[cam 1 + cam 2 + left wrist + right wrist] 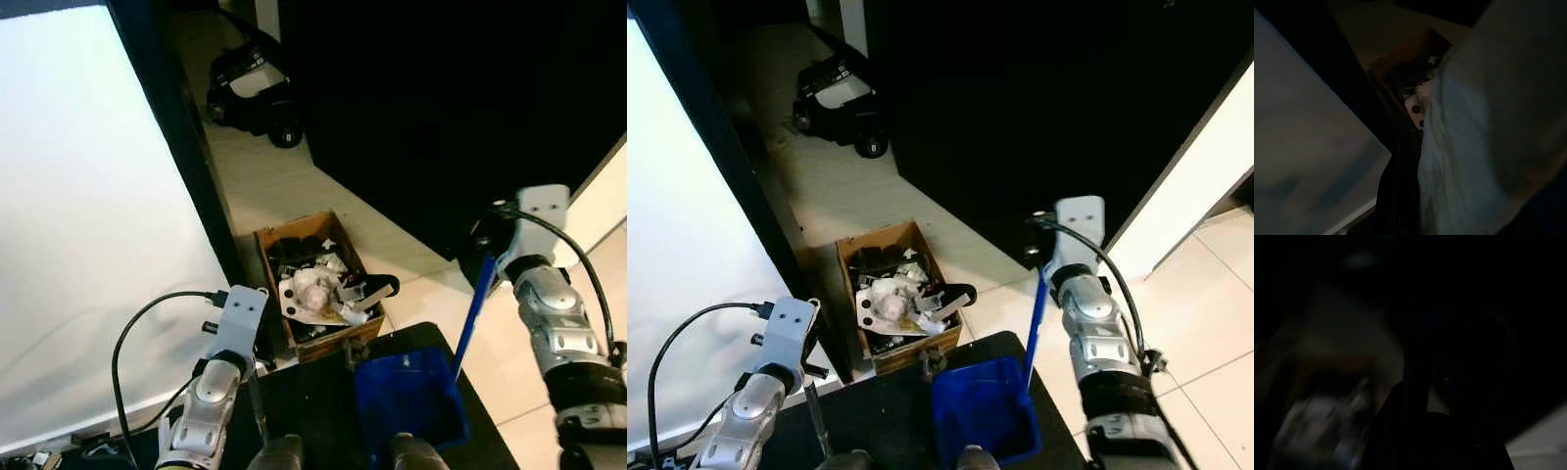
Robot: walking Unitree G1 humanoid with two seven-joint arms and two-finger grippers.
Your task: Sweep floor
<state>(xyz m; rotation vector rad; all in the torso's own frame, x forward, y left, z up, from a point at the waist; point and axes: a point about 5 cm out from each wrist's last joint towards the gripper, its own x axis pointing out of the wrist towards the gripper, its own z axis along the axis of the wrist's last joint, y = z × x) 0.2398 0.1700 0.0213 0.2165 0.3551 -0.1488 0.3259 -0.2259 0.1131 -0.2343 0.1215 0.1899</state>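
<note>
One blue dustpan, one cardboard box

Pale tiled floor, dark wall.

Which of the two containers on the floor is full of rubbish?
The brown cardboard box beside the white panel, piled with scraps. The blue plastic dustpan, nearer the robot, with its long upright handle, looks empty.

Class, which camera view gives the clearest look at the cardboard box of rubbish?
The left eye view: the cardboard box sits whole and sharply lit. The right eye view shows it equally whole, slightly smaller. The left wrist view shows a dim part; the right wrist view only a dark blur.
</note>
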